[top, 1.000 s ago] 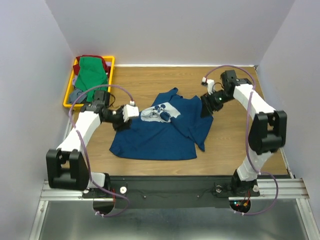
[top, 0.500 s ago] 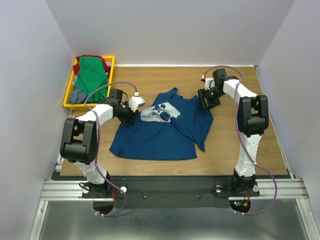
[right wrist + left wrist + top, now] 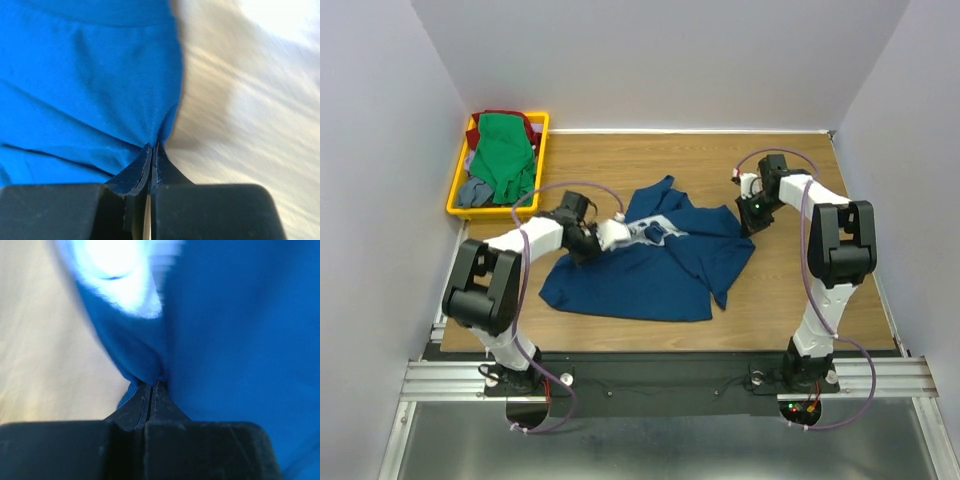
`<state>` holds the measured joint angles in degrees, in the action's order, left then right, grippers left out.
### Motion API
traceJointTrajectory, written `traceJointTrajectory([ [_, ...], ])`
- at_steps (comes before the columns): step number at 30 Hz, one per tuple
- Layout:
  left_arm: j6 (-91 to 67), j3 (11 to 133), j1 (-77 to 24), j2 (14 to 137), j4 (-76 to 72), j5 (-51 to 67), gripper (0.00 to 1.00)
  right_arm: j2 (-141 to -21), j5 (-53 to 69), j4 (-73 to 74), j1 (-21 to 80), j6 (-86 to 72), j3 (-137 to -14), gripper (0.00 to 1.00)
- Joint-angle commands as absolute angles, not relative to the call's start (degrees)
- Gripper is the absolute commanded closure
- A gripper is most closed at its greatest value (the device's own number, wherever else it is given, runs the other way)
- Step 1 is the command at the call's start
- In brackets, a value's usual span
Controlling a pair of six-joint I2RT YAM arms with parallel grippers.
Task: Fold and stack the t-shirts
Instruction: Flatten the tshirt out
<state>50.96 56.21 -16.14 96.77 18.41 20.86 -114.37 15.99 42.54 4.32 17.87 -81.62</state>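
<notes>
The dark navy-blue t-shirt with a white print lies rumpled in the middle of the table. My left gripper is at its left upper part, beside the print, shut on a pinch of blue cloth; the left gripper shows its jaws pressed together there. At the shirt's right upper edge, my right gripper is shut on a fold of blue cloth, and the right gripper is closed tight at the fabric's edge. A green t-shirt, a dark red one and a grey-blue one lie heaped in the tray.
The yellow plastic tray stands at the back left corner. Grey walls enclose the wooden table on the left, back and right. The arms' bases and a metal rail run along the near edge.
Both grippers have gone from open to shut on the navy shirt. The left one moved right toward the print, the right one shifted right and nearer, and the cloth bunched up between them.
</notes>
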Motion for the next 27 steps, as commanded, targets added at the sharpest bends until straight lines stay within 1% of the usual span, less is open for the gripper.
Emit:
traceJointTrajectory([
  [1, 63.71, 49.75, -23.28, 89.58, 32.69, 19.97, 1.00, -111.72, 10.37, 46.57, 0.71, 25.29, -79.28, 0.99],
  [3, 63.38, 49.39, -22.94, 88.77, 32.70, 18.90, 1.00, -109.35, 11.77, 47.81, 0.79, 27.32, -78.67, 0.99],
  [5, 63.63, 51.41, -20.41, 89.21, 32.17, 17.49, 1.00, -107.94, 12.83, 50.18, 0.70, 28.56, -77.00, 0.99],
  [7, 63.81, 53.69, -18.29, 92.01, 31.47, 15.92, 1.00, -105.74, 12.66, 51.32, 0.79, 30.49, -73.76, 1.00],
  [12, 63.90, 67.13, -11.97, 103.59, 30.50, 12.05, 1.00, -101.87, 11.33, 53.96, 0.70, 36.63, -66.10, 0.99],
  [15, 62.06, 75.74, -10.64, 107.74, 28.31, 10.81, 1.00, -100.02, 15.88, 60.45, 1.14, 42.51, -63.20, 0.99],
  [16, 61.62, 77.94, -10.63, 110.28, 27.87, 10.46, 1.00, -99.58, 17.39, 65.08, 1.75, 44.54, -62.85, 0.99],
  [17, 60.13, 82.22, -10.63, 111.52, 27.34, 10.81, 1.00, -98.45, 18.88, 67.56, 2.37, 46.65, -62.58, 0.99],
  [19, 58.98, 86.64, -10.81, 114.78, 28.21, 13.52, 1.00, -97.82, 23.63, 75.65, 3.33, 52.89, -63.36, 0.99],
  [20, 58.80, 90.58, -11.07, 115.66, 30.30, 14.93, 1.00, -98.43, 25.38, 77.76, 3.60, 54.22, -64.94, 0.92],
  [21, 59.23, 91.92, -11.25, 116.27, 31.54, 16.25, 1.00, -99.39, 27.66, 79.09, 3.60, 53.36, -69.39, 0.80],
  [22, 60.02, 92.72, -11.60, 116.71, 32.77, 18.96, 0.93, -100.10, 28.47, 79.62, 3.43, 52.31, -72.57, 0.68],
  [23, 61.68, 92.55, -12.30, 115.67, 34.09, 20.72, 0.83, -101.59, 31.09, 79.45, 2.73, 51.77, -78.60, 0.44],
  [25, 62.05, 90.45, -12.83, 114.09, 33.23, 21.70, 0.75, -104.40, 34.61, 78.84, 2.38, 50.11, -86.71, 0.22],
  [26, 62.22, 88.87, -12.83, 113.39, 32.96, 22.58, 0.72, -106.68, 36.11, 77.97, 2.37, 47.92, -90.75, 0.15],
  [27, 62.05, 88.16, -12.57, 111.73, 32.96, 23.46, 0.67, -108.87, 38.73, 76.65, 2.37, 42.24, -95.49, 0.15],
])
